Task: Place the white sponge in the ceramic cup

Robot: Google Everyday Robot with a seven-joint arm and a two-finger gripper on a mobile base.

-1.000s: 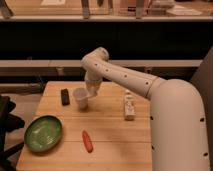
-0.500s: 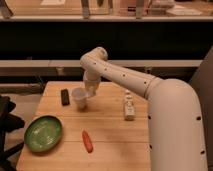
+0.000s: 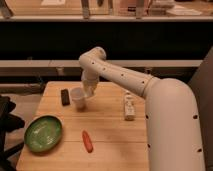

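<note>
The ceramic cup (image 3: pixel 78 98) is small, whitish and handleless. It hangs upright from my gripper over the wooden table (image 3: pixel 107 135) near the back left. My gripper (image 3: pixel 89 93) hangs from the white arm (image 3: pixel 120 75) right at the cup's right rim, holding it. I cannot pick out the white sponge; if it is in the gripper or in the cup, it is hidden.
A dark block (image 3: pixel 65 96) lies left of the cup. A green plate (image 3: pixel 43 133) sits at the front left, with a red-orange carrot-like item (image 3: pixel 87 141) to its right. A small whitish bottle-like object (image 3: pixel 129 107) is at the right. A dark chair (image 3: pixel 7 125) stands off the table's left edge.
My gripper has shifted slightly left. The cup has moved with it; the other objects have not moved.
</note>
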